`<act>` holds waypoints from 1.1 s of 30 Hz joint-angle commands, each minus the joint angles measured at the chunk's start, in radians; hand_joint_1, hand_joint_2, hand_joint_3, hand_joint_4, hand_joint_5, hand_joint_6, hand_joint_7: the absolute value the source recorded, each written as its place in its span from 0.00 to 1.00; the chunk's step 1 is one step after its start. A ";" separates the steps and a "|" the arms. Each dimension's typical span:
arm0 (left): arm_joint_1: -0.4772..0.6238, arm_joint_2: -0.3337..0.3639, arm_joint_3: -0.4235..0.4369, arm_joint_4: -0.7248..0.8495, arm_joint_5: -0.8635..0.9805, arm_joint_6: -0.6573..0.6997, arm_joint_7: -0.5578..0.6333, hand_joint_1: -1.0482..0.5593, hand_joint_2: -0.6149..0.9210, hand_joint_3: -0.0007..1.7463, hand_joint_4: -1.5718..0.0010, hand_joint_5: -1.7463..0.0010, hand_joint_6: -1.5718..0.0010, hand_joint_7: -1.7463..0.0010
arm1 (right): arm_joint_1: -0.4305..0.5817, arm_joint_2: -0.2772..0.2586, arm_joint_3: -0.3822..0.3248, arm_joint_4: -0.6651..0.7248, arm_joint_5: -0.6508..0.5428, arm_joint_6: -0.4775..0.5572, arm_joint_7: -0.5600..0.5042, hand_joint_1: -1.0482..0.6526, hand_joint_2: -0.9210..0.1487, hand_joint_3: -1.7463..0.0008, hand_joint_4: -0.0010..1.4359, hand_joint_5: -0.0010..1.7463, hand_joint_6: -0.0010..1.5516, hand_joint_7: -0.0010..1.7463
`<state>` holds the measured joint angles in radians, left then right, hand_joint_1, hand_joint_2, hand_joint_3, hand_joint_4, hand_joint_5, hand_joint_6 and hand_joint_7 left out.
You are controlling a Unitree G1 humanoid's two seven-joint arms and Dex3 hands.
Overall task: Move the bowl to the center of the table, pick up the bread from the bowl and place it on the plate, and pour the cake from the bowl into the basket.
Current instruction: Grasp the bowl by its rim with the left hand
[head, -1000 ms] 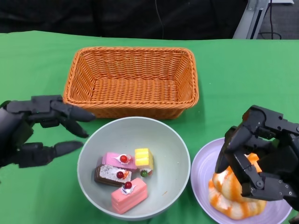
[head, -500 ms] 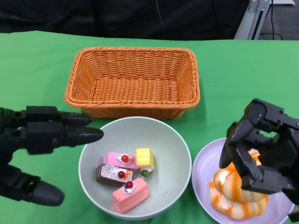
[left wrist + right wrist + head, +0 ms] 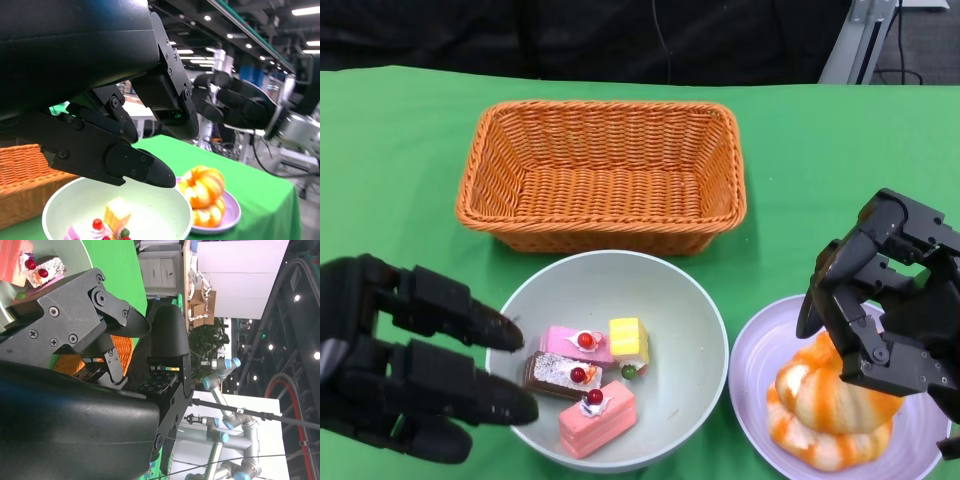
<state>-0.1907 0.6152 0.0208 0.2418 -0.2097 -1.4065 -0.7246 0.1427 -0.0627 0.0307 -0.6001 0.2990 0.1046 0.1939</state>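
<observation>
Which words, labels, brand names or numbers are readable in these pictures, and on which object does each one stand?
None can be read.
The bowl, the basket, the plate, the cakes and the bread carry no writing.
Both hands, left hand and right hand, show only screws, no markings.

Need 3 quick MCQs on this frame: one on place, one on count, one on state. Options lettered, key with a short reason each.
1. Where is the bread?
A. in the basket
B. on the purple plate
C. in the bowl

2. How many cake pieces lie in the bowl?
A. two
B. four
C. six

3. What does the left hand hold?
A. nothing
B. the bowl's rim
C. a cake piece

Key: 1 B, the bread sits on the plate under the right hand. 2 B, two pink, one brown and one yellow piece show in the bowl. 3 A, its fingers are spread beside the bowl with nothing in them; the basket is empty.
</observation>
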 commanded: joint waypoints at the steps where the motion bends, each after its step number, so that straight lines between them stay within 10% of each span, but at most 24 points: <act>1: -0.023 0.038 -0.010 0.026 0.059 -0.036 0.023 0.40 0.98 0.01 0.33 0.91 0.32 0.96 | -0.005 -0.011 -0.010 -0.014 0.015 0.014 -0.001 0.56 0.29 0.42 0.55 0.92 0.45 0.81; 15: 0.028 -0.025 0.109 -0.073 0.398 0.052 0.142 0.38 0.98 0.00 0.33 0.92 0.33 0.99 | 0.026 -0.014 0.019 -0.051 -0.026 0.027 -0.010 0.54 0.34 0.40 0.56 0.91 0.45 0.84; 33: 0.030 0.024 0.046 -0.132 0.626 0.202 0.250 0.37 0.97 0.00 0.35 0.98 0.37 1.00 | 0.047 -0.030 0.024 -0.077 -0.039 0.048 -0.003 0.59 0.36 0.35 0.56 0.89 0.44 0.83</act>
<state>-0.1550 0.6168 0.0758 0.1191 0.3916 -1.2165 -0.4881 0.1796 -0.0803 0.0597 -0.6581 0.2567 0.1490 0.1896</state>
